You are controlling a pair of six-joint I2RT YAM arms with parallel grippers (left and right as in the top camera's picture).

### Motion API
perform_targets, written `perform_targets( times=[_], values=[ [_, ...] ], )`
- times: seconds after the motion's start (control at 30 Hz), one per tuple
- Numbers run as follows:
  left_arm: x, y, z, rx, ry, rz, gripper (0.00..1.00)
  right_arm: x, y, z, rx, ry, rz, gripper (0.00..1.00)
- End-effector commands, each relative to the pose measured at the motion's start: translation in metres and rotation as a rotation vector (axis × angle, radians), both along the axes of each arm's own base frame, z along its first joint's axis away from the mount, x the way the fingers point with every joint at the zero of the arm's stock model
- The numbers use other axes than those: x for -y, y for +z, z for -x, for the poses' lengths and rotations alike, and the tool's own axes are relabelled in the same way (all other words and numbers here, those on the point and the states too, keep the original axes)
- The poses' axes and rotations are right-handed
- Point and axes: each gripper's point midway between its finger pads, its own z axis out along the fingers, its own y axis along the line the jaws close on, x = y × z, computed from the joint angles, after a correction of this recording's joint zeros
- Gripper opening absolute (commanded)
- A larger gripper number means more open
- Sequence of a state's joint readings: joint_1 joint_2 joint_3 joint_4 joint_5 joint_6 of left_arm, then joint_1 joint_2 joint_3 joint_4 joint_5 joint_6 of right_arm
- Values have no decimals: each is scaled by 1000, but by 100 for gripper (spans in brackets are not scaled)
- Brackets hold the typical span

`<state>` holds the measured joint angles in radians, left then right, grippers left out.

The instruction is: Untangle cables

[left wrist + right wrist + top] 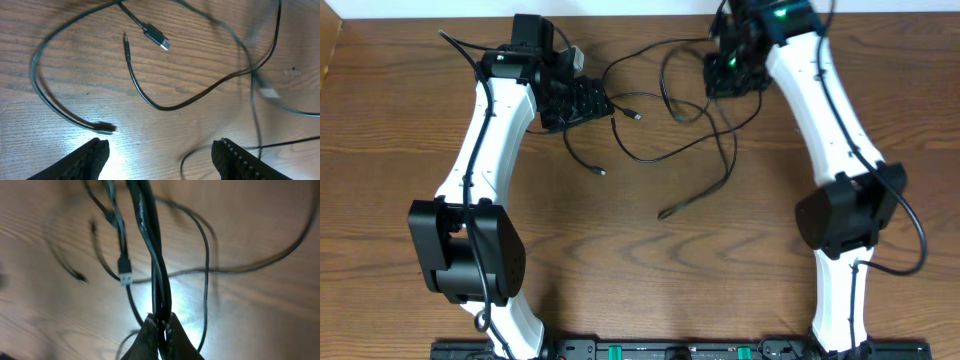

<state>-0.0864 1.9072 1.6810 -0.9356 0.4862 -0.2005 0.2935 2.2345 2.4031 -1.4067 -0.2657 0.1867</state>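
The right hand (pixel 163 326) pinches shut on a bundle of black cables (pixel 156 255) running ahead of its fingertips. The left hand (pixel 159 152) hangs wide open and empty, with loose cables just beyond it on the table (pixel 200 55).

A brown wooden table (pixel 650 280) carries thin black cables (pixel 730 165) sprawled loosely.

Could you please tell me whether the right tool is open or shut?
Shut: in the right wrist view, the right tool has its jaws pinched together on a bundle of black cables.
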Motion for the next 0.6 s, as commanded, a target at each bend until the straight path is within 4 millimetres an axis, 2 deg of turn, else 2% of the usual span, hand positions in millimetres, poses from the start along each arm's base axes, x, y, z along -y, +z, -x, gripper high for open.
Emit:
perform_targets(
  times=[0.0,0.03,0.07,0.17,0.33,0.47,0.57],
  values=[
    [-5,7,0,30,-10,-21,71,29,78,-12,207,-27,-52,1],
    [-5,7,0,30,-10,-21,71,40,95,-15,255,-50,-60,1],
    [-5,7,0,30,-10,-21,71,47,103,-17,276,-66,-64,1],
    [-5,7,-1,30,-10,-21,71,64,105,-14,254,-100,-67,1],
    [-5,7,-1,30,-10,-21,71,72,74,8,106,-114,8,1],
    [-5,7,-1,30,-10,-21,71,78,35,30,-58,-120,59,1],
    [-7,6,-1,32,-6,-32,71,77,9,33,-110,-89,78,1]
  ],
)
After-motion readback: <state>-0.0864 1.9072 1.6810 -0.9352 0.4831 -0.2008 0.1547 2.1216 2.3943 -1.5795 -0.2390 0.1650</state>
